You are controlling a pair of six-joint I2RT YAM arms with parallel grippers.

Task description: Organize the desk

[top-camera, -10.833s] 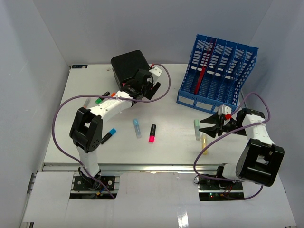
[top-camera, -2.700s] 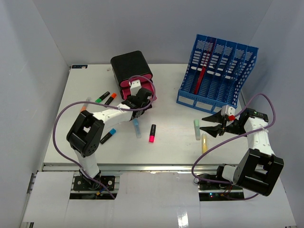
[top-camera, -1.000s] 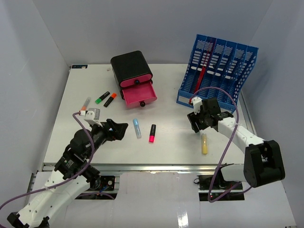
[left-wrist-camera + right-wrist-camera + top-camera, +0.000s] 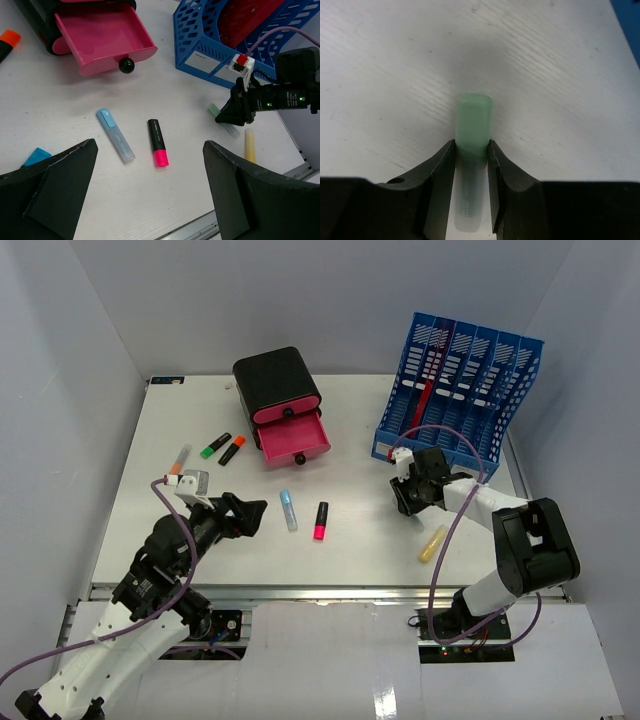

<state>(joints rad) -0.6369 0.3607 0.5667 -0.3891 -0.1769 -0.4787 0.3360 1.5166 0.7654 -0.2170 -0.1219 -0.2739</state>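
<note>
Over on the right side of the flat white desk (image 4: 360,455), just near of the blue slotted file rack (image 4: 455,390), the right gripper (image 4: 471,145) has its two black fingers pressed against either side of the pale green capped highlighter (image 4: 474,117); we'd call that a grip, pen lying flat on the tabletop; its long axis runs straight along the gripper's reach, cap end poking out past the fingertips; left gripper (image 4: 252,512) hangs wide open over the near left, well apart, holding nothing; our guess is the pen heads for the open pink drawer (image 4: 296,437), which lies left and a bit farther.
</note>
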